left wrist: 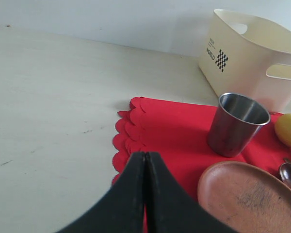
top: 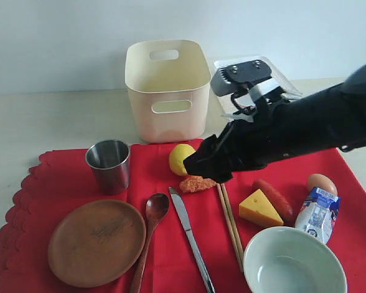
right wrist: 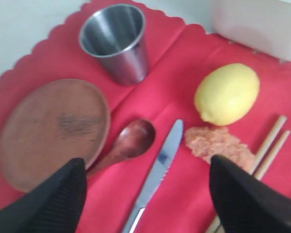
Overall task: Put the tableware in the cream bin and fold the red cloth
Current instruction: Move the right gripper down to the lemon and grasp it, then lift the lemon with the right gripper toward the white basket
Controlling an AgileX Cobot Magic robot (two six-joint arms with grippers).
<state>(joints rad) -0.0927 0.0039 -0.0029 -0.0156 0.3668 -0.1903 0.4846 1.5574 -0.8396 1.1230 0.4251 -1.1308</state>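
Observation:
The red cloth [top: 61, 186] lies flat and carries the tableware: a steel cup [top: 108, 165], a round wooden plate [top: 96, 242], a wooden spoon [top: 151, 223], a silver knife [top: 191, 239], chopsticks [top: 231, 224] and a pale bowl [top: 293, 264]. The cream bin [top: 166, 91] stands behind the cloth. My right gripper [top: 201, 166] hovers open over the cloth's middle. In the right wrist view, this gripper [right wrist: 146, 167] has the knife [right wrist: 161, 165] below its gap, with the spoon [right wrist: 128, 143] beside it, and it holds nothing. My left gripper [left wrist: 145, 155] is shut and empty short of the cloth's [left wrist: 169, 128] scalloped edge, with the cup [left wrist: 236, 124] and plate [left wrist: 250, 199] well ahead of it.
Food lies on the cloth: a lemon [top: 179, 159], an orange crumbly piece [top: 197, 184], cheese [top: 259, 209], a sausage [top: 273, 198], an egg [top: 321, 182] and a milk carton [top: 318, 213]. A white basket [top: 282, 74] sits behind my right arm. Bare tabletop [left wrist: 53, 107] lies left of the cloth.

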